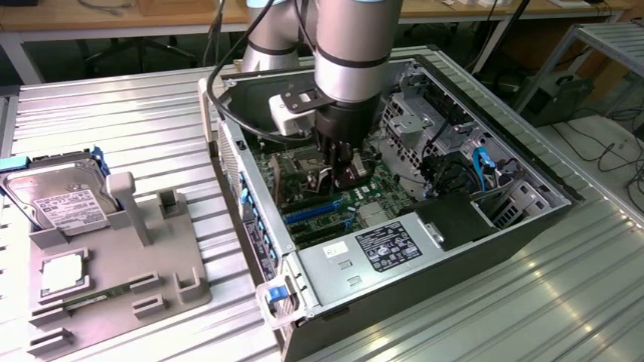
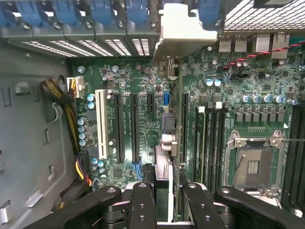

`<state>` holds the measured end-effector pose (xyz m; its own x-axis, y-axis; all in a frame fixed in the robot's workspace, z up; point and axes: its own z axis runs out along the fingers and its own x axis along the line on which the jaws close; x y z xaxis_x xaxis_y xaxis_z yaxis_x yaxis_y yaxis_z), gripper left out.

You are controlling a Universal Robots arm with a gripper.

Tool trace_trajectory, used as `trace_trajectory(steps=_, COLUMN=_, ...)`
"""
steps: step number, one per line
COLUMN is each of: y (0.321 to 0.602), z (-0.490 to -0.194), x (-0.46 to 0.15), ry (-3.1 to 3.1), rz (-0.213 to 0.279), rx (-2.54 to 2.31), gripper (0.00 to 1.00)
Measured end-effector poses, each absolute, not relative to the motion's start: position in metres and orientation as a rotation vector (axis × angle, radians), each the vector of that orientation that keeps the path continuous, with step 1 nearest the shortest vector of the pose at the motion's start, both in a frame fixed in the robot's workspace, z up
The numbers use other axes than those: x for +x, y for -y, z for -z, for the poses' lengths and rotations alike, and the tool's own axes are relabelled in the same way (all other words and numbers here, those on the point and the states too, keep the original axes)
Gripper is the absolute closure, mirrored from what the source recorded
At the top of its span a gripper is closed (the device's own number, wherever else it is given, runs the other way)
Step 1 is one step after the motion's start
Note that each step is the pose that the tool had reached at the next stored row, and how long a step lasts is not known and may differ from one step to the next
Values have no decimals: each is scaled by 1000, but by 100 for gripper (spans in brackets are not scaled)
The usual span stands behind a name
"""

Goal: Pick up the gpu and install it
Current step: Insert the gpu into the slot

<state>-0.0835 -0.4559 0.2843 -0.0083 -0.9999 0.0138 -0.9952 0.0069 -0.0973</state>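
The gpu [image 2: 164, 143] is held edge-on between the gripper [image 2: 167, 191] fingers, standing upright over the motherboard [image 2: 238, 81] inside the open computer case [image 1: 523, 219]. In the wrist view its silver end bracket [image 2: 183, 33] reaches toward the row of blue slot clips [image 2: 95, 12] at the case's rear wall, and the card's lower edge lies along a black expansion slot [image 2: 184, 126]; whether it is seated cannot be told. The gripper's fingers are clamped on the gpu's edge.

In the exterior view the gripper [image 1: 340, 170] sits at the centre of the case. Case contents: a power supply [image 1: 382, 245] with a label at 6 o'clock from the gripper, blue cables [image 1: 481, 162] at 3 o'clock, and a drive cage [image 1: 423, 113] at 1 o'clock.

At 9 o'clock from the case, on the metal table [image 1: 121, 113], stands a grey parts holder [image 1: 121, 264]. It contains a hard drive [image 1: 60, 200] standing upright, a processor [image 1: 62, 273] lying flat and a memory stick [image 1: 96, 296] in a groove.
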Motion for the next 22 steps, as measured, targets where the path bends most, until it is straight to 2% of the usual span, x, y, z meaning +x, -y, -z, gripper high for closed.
trace_trajectory(steps=12, y=457, z=-263, x=-90, ry=-2186, rz=121, rx=-2170, gripper=72)
trace_trajectory(steps=22, y=457, z=-259, x=-95, ry=-2185, rz=118, rx=-2169, gripper=72)
